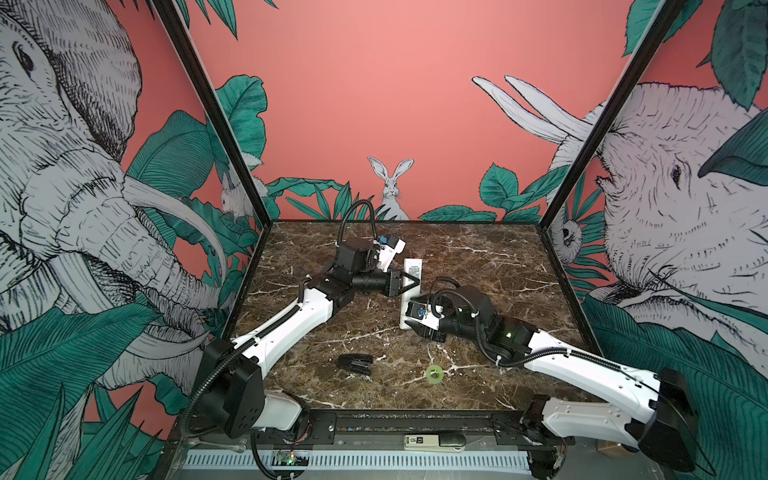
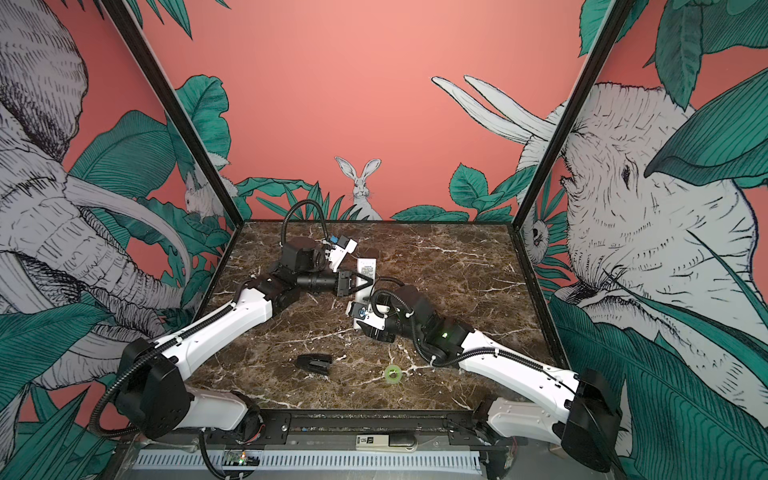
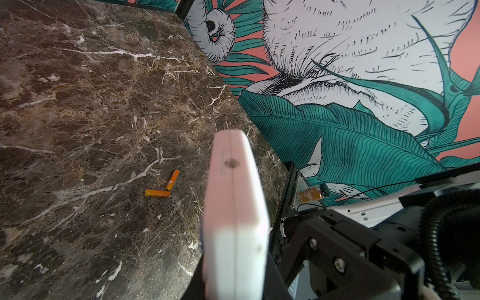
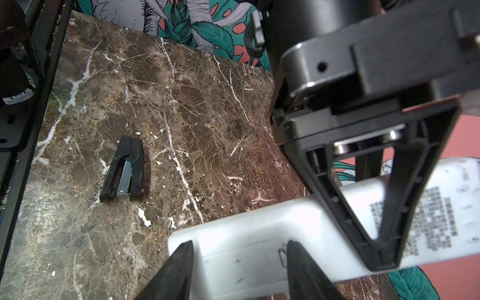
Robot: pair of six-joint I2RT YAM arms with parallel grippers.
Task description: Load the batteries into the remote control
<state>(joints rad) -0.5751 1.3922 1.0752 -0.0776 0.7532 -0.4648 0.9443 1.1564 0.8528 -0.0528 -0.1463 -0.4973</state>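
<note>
Remote lies back-up near the middle of the bench. I cannot tell whether it rests on the marble or is held just off it. The left hand is clamped tight across its middle. The right hand is at the near end with jaws about half apart and tips over the cover. The cover looks still fitted, and I see nothing gripped between the jaws. The batteries lie on the bench apart from the remote, touching at one end in a V. The top views do not show them.

My reading of the risks:
- The left hand grips at one place only, so an off-line push on the cover could pivot or slide the smooth remote.
- A cover that pops free suddenly could skid away.
- The batteries are round and touching, so a brush from the right arm, or lifting one, could roll the other.
</note>
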